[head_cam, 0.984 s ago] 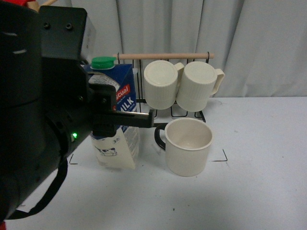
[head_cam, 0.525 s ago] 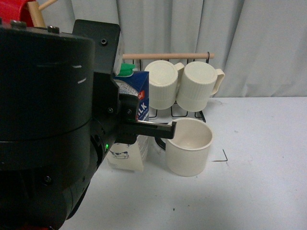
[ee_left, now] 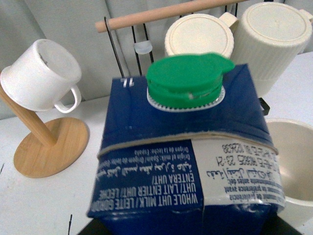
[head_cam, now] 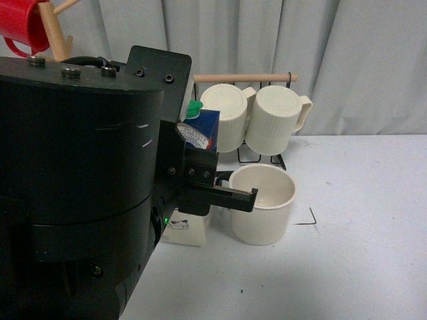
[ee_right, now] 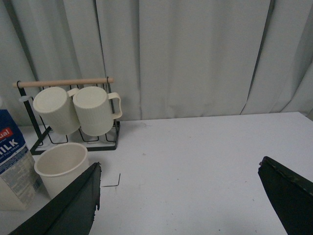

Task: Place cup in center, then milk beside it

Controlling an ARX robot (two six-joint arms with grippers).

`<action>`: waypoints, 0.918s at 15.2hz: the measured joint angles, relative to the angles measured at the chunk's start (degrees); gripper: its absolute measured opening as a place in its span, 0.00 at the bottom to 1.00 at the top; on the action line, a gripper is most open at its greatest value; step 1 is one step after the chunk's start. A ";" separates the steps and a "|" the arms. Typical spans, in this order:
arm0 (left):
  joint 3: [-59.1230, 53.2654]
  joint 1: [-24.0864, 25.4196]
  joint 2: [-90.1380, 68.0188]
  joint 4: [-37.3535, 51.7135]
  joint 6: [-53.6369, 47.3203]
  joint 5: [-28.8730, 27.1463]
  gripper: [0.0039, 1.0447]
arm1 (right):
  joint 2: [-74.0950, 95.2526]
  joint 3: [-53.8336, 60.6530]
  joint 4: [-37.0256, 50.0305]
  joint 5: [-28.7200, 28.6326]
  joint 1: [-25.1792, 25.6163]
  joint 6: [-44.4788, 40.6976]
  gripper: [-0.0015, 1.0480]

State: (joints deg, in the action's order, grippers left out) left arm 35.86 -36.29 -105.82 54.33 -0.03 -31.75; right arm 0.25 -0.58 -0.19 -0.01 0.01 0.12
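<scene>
At the far left of the front view a red cup (head_cam: 22, 27) hangs on a wooden stand (head_cam: 57, 32). The left wrist view shows a small white mug (ee_left: 41, 74) on a stand of the same kind. The black bulk of the left arm (head_cam: 77, 193) fills the left side of the front view and hides much of what lies behind it. The left gripper (head_cam: 230, 193) is closed around the milk (head_cam: 202, 128). The wrist view has the carton's blue top and green cap filling the space between the dark fingers. The carton's cream base is down at the white table (head_cam: 347, 267). The milk is upright, just left of the cup (head_cam: 262, 202). Whether the two touch cannot be told. The cup stands open side up, its black handle toward the carton. It sits at the right part of the center (head_cam: 301, 200), with a black corner mark (head_cam: 312, 217) close on its right. Behind the cup, two ribbed mugs (head_cam: 257, 117) hang on a wire rack (head_cam: 263, 158) with a wooden bar, in front of a pale curtain (head_cam: 360, 60). The right gripper (ee_right: 179, 166) is wide open and holds nothing. Its two dark fingers are spread over bare table to the right of the cup.
</scene>
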 joint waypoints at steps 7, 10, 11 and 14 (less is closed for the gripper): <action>0.24 0.35 0.33 -1.84 0.07 0.94 0.93 | 0.00 0.00 0.00 0.00 0.00 0.00 0.94; 0.33 0.59 1.79 -3.30 0.37 2.23 0.94 | 0.00 0.00 -0.02 0.00 0.00 0.00 0.94; 0.33 0.59 2.29 -4.17 1.18 2.84 0.94 | 0.00 0.00 -0.02 0.00 0.00 0.00 0.94; 0.26 0.59 4.52 -6.12 3.32 4.35 0.94 | 0.00 0.00 0.00 0.00 0.00 0.00 0.94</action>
State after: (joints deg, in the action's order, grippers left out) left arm 36.12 -35.70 -101.30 48.21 3.29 -27.40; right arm 0.25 -0.58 -0.19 -0.01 0.01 0.12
